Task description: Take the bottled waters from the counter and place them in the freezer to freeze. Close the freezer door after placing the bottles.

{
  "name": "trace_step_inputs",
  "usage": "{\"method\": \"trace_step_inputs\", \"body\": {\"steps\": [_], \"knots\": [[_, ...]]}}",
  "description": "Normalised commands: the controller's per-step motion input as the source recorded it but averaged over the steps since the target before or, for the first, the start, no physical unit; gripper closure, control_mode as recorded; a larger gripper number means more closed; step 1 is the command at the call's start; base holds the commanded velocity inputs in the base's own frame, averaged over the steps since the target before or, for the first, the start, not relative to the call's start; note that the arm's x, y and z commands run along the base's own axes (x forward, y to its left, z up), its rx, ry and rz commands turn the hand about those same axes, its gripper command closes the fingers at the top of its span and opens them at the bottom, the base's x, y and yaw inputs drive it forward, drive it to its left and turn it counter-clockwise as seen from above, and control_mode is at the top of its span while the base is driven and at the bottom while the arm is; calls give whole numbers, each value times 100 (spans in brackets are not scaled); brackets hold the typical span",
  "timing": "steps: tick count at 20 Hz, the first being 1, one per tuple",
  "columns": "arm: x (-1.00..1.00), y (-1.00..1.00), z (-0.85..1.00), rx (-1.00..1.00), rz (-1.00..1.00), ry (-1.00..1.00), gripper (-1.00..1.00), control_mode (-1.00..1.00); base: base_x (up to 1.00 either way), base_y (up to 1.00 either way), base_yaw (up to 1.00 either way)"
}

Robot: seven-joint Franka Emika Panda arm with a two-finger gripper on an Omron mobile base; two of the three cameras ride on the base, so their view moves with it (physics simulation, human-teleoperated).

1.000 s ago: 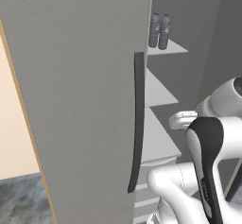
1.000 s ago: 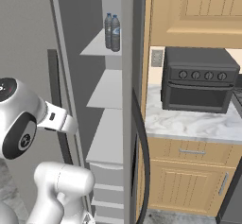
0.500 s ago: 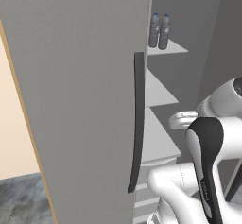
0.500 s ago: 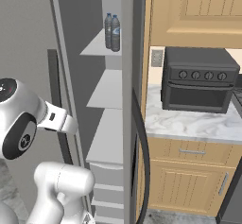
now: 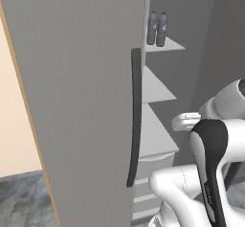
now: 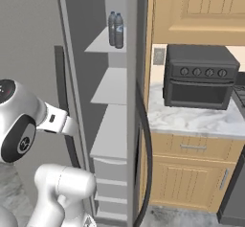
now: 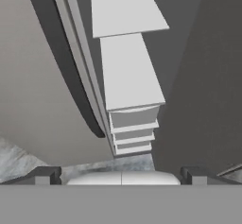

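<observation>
The view has shifted slightly in the last second: the pictures don't quite match the ones from a moment ago, so the robot seems to be moving slowly. The two bottled waters (image 5: pixel 157 28) already stand side by side on a high shelf in the freezer (image 6: pixel 112 85), at about 12 o'clock in the right base view. That part of the job looks done (only closing is left). The freezer door (image 5: pixel 76 101) still hangs wide open, its dark bar handle (image 5: pixel 134 118) at 6 o'clock from the bottles. The arm stays folded low in front of the shelves. The gripper (image 7: pixel 121 175) holds nothing and its fingers are spread far apart, pointing at the lower drawers (image 7: pixel 133 134).
</observation>
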Motion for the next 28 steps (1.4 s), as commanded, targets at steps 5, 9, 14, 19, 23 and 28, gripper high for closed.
{"method": "trace_step_inputs", "body": {"steps": [5,9,14,19,23,28], "knots": [[0,0,0,0,0,0,-100,100,-54,0,0],[0,0,0,0,0,0,-100,100,-52,0,0],[0,0,0,0,0,0,-100,100,-49,-7,1],[0,0,0,0,0,0,-100,100,-28,-28,1],[0,0,0,0,0,0,-100,100,-2,-50,8],[0,0,0,0,0,0,-100,100,0,-64,17]]}}
